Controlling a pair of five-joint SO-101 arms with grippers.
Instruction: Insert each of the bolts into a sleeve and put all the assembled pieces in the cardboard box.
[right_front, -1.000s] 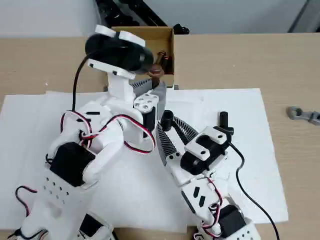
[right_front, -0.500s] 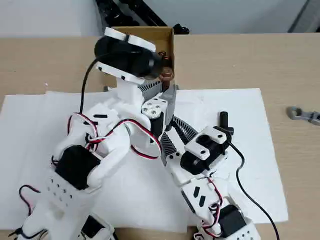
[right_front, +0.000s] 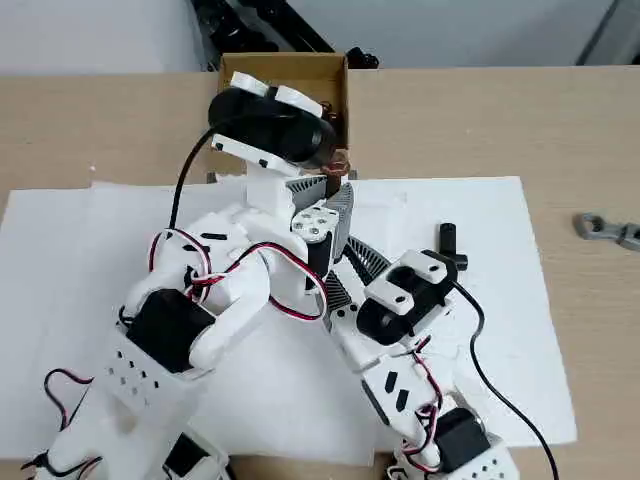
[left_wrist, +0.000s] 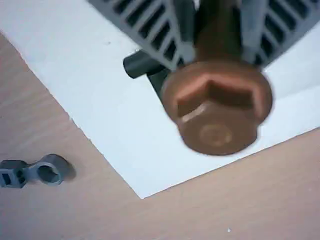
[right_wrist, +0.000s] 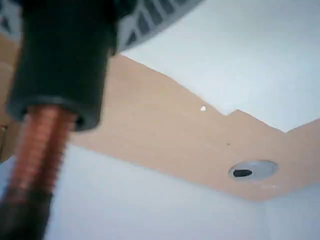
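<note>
We found the left claw (left_wrist: 215, 30) clenched on the copper bolt (left_wrist: 217, 107) and the right claw (right_front: 348, 270) grasping the black sleeve (right_wrist: 62, 60) just beyond the left claw's tips, the bolt's threaded shank partly inside, both long axes in line.

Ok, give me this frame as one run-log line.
left gripper: shut on bolt | right gripper: shut on sleeve | bolt: partly in sleeve | location: beside cardboard box, not in it
</note>
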